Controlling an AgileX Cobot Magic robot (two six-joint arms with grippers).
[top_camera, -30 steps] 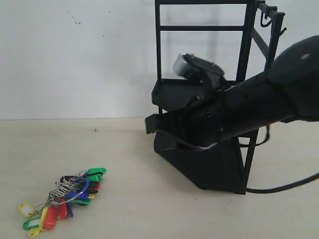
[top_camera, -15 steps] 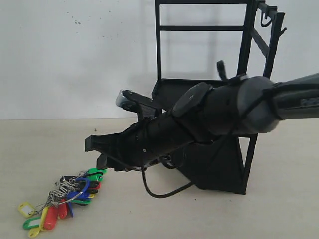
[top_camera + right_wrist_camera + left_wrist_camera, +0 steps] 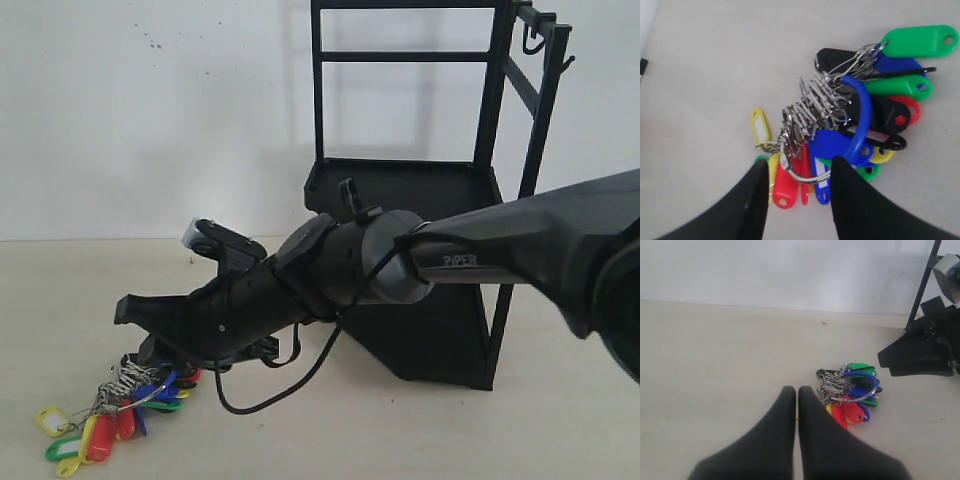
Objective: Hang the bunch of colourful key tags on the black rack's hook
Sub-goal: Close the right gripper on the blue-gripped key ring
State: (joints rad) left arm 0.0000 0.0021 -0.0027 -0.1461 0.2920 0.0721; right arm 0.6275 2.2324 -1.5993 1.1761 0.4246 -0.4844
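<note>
The colourful key tag bunch (image 3: 120, 405) lies flat on the table at the front left, its blue and metal ring (image 3: 840, 135) resting on top of the tags. My right gripper (image 3: 135, 330) has reached across from the right and hangs just above the bunch. It is open (image 3: 797, 167), and the metal part of the ring lies below its fingertips without touching them. My left gripper (image 3: 796, 392) is shut on nothing, held well above the table. The black rack (image 3: 420, 190) stands at the back right, with the hook (image 3: 569, 62) high on its outer upright.
A curled J-shaped hook (image 3: 533, 40) hangs under the rack's top rail. A black cable (image 3: 290, 385) loops down from the right arm onto the table. A white wall stands behind the beige table (image 3: 90, 290).
The right arm has swung from in front of the rack leftward and down, bringing its open gripper over the key tag bunch. The bunch has not moved.
</note>
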